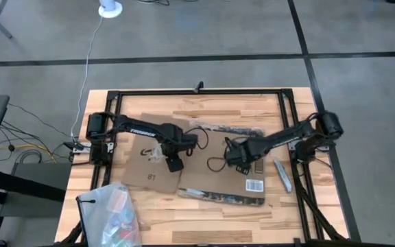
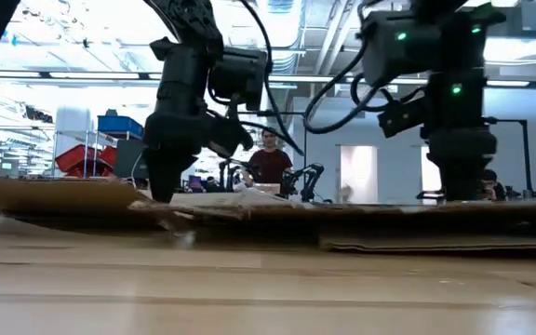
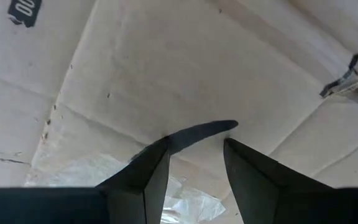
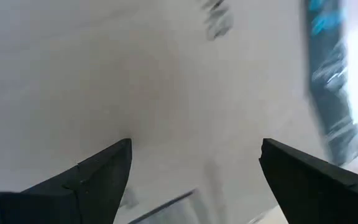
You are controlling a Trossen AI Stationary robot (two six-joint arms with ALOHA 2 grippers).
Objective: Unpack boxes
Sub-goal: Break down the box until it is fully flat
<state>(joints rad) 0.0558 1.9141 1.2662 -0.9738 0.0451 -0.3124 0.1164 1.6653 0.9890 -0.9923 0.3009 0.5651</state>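
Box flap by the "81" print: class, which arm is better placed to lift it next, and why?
Probably the left. Its claw is over the box next to the flap, fingers apart. The right claw, also open, is over the other half, near the label.

1. Your mid-table is blocked by the flattened cardboard box (image 1: 184, 161), with both arms over it.
2. The plastic bag (image 1: 108, 209) fills the lower-left corner.
3. You have bare table (image 1: 204, 219) along the lower edge.
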